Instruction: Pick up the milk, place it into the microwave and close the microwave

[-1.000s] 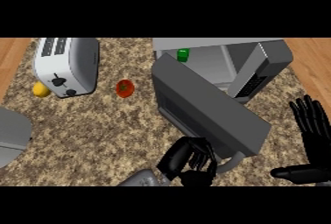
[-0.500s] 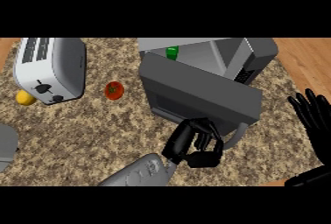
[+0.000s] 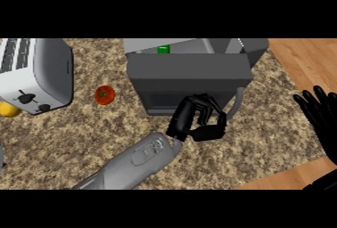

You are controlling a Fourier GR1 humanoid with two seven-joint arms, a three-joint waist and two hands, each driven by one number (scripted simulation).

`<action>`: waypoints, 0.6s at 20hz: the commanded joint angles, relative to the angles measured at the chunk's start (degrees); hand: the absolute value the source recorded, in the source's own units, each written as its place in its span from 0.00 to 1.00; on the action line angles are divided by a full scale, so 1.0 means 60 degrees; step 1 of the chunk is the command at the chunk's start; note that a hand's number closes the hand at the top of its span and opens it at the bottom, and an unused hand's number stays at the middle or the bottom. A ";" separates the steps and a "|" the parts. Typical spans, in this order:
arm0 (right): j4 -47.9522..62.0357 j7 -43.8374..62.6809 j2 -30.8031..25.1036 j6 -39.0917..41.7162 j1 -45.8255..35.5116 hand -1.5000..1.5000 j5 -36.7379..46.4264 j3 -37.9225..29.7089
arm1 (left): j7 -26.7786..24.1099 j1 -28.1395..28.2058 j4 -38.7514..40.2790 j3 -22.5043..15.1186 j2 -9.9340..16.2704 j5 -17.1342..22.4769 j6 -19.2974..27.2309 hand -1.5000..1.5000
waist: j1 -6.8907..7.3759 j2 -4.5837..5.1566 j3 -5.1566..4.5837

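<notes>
Left hand [image 3: 197, 120], at the end of a grey forearm [image 3: 135, 160] entering from 7 o'clock: fingers curled and holding nothing, knuckles against the lower front edge of the microwave door [image 3: 189, 80]. Door: dark grey panel, swung most of the way toward the microwave [image 3: 197, 45], whose light grey body lies at 12 o'clock from the hand. Milk [image 3: 163, 49]: only its green top shows, inside the microwave just above the door's upper edge. Right hand [image 3: 322, 116]: at 3 o'clock by the frame's edge, fingers straight and pointing up, resting over the wooden floor [image 3: 296, 58]. Tomato [image 3: 104, 94]: on the speckled tabletop [image 3: 79, 133] at 10 o'clock from the left hand. Toaster [image 3: 34, 73]: farther out at 9 to 10 o'clock, with a yellow fruit [image 3: 8, 109] beside its lower corner
</notes>
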 commanded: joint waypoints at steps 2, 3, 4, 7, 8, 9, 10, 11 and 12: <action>-0.0280 0.0415 -0.0074 0.0102 -0.0162 0.00 -0.0391 0.0137 | -0.0283 -0.0763 0.0322 0.0718 -0.0012 0.0872 0.0300 1.00 | -0.0267 0.0111 -0.0023; -0.0267 0.0395 -0.0110 0.0132 -0.0067 0.00 -0.0504 0.0034 | -0.0595 -0.0688 0.0198 0.1121 -0.0012 0.1148 0.0405 1.00 | -0.0368 0.0154 -0.0045; -0.0283 0.0404 -0.0061 0.0218 -0.0100 0.00 -0.0694 0.0076 | -0.0658 -0.0853 0.0320 0.1234 -0.0012 0.1268 0.0282 1.00 | -0.0399 0.0193 -0.0032; -0.0412 0.0596 -0.0249 0.0279 -0.0188 0.00 -0.0927 -0.0004 | -0.0983 -0.1023 0.0699 0.1422 -0.0012 0.1585 0.0156 1.00 | -0.0492 0.0247 -0.0026; -0.0476 0.0681 -0.0185 0.0183 -0.0244 0.00 -0.0958 0.0053 | -0.1132 -0.1111 0.0777 0.1435 -0.0012 0.1634 0.0157 1.00 | -0.0525 0.0260 -0.0030; -0.0502 0.0696 -0.0209 0.0189 -0.0101 0.00 -0.0934 0.0039 | -0.1259 -0.1156 0.1001 0.1611 -0.0012 0.1730 0.0058 1.00 | -0.0545 0.0278 -0.0022; -0.0614 0.0830 -0.0234 0.0149 -0.0188 0.00 -0.1001 0.0084 | -0.1250 -0.1266 0.1040 0.1609 -0.0012 0.1875 0.0038 1.00 | -0.0603 0.0260 -0.0029; -0.0588 0.0912 -0.0372 0.0291 -0.0201 0.00 -0.1148 0.0053 | -0.1313 -0.1302 0.1189 0.1621 -0.0012 0.1947 -0.0005 1.00 | -0.0566 0.0272 -0.0016; -0.0641 0.0880 -0.0429 0.0275 -0.0320 0.00 -0.1135 -0.0014 | -0.1471 -0.1349 0.1203 0.1643 -0.0013 0.1992 -0.0035 1.00 | -0.0599 0.0302 -0.0016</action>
